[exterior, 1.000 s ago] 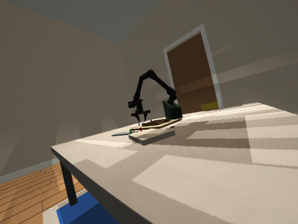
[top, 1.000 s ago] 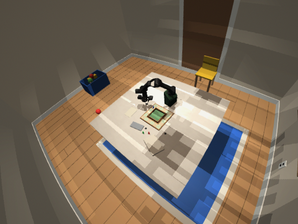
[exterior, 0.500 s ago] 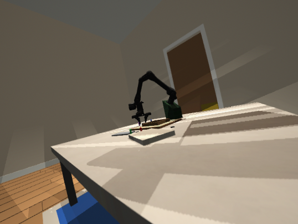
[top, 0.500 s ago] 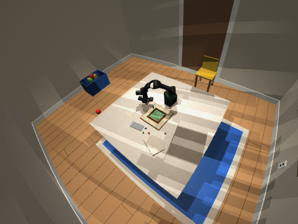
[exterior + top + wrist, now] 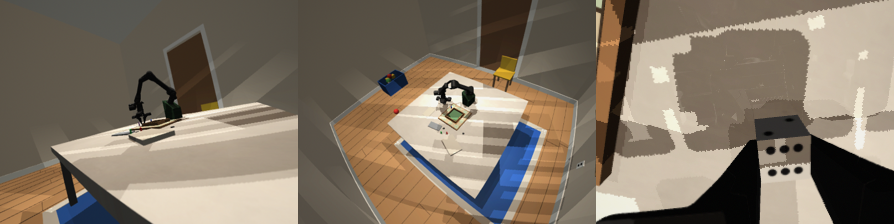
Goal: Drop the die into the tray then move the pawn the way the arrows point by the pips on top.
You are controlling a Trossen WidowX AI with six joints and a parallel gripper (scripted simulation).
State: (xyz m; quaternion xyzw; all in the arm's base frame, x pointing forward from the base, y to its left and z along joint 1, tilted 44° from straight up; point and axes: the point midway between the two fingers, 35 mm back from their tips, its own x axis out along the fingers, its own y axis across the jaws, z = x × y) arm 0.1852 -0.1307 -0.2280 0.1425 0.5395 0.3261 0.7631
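"And the end effector (image 5: 443,102) (image 5: 142,123) (image 5: 779,144) has the die (image 5: 784,149) pinched, just beside the board (image 5: 442,119) (image 5: 607,95)!"

"Pick-up stage, then. Next it wants a lift, a swing over the tray (image 5: 455,115) and a release, I'd say."

In the top view, the pale tabletop (image 5: 469,172) (image 5: 194,155) carries a board (image 5: 446,122) (image 5: 162,126) at centre, with a grey slab (image 5: 435,126) (image 5: 121,133) to its lower left.

Grey-brown walls enclose a plank floor (image 5: 389,177) (image 5: 25,183). From above, a brown door (image 5: 504,30) (image 5: 191,72) stands toward one o'clock, a yellow chair (image 5: 504,73) (image 5: 209,106) beside it; a blue rug (image 5: 522,161) (image 5: 83,210) spreads toward five, striped with light.
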